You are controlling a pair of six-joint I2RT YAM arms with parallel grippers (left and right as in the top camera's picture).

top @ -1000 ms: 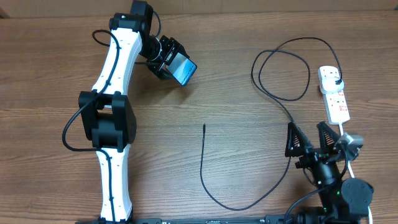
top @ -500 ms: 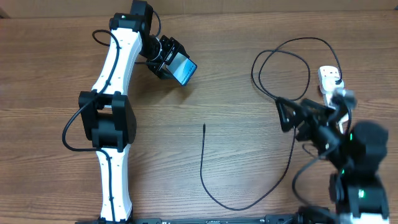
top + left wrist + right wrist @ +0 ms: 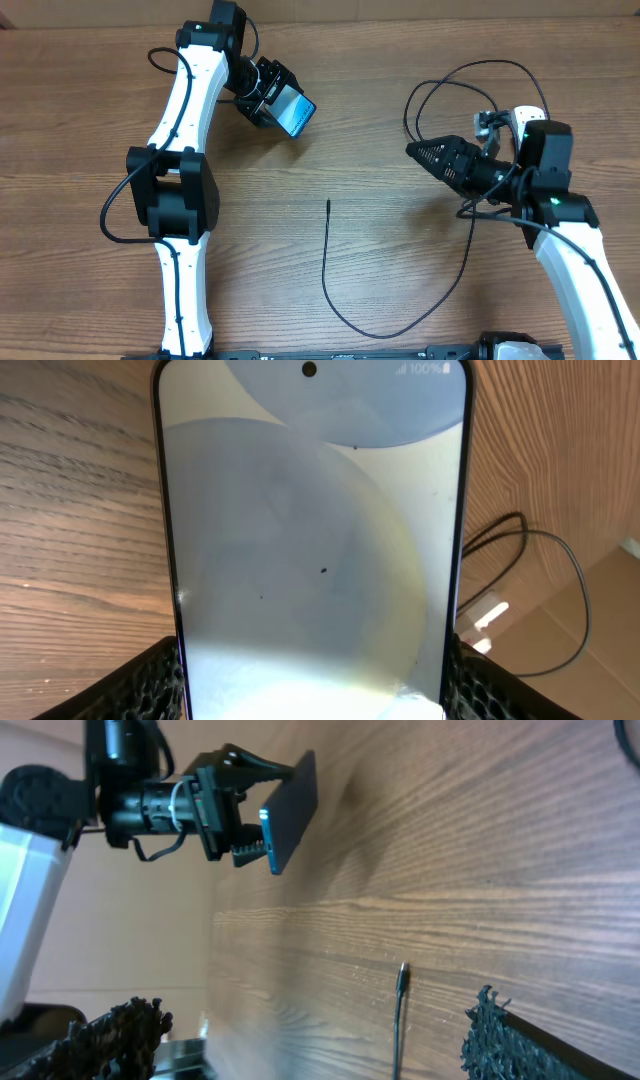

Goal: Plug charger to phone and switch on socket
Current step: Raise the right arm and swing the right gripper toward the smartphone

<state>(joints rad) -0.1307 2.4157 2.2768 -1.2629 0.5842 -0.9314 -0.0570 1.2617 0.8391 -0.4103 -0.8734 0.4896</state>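
My left gripper [image 3: 272,98] is shut on the phone [image 3: 297,111] and holds it above the table at the back left, its lit screen [image 3: 310,530] filling the left wrist view. The charger's thin black cable [image 3: 325,280] lies on the wood with its connector tip [image 3: 329,203] at mid-table. From there it curves right and loops back to the socket [image 3: 524,114]. The socket is a white strip at the right, mostly hidden under my right arm. My right gripper [image 3: 425,155] is open, empty, and points left, right of the tip [image 3: 402,980].
The wooden table [image 3: 400,60] carries only these things. The cable's loops [image 3: 450,100] lie at the back right, beside my right arm. In the right wrist view the left gripper [image 3: 225,815] with the phone [image 3: 292,810] shows far off.
My right arm has swung up from the table's front right edge to above the socket and now points left. The left arm and phone have not moved.
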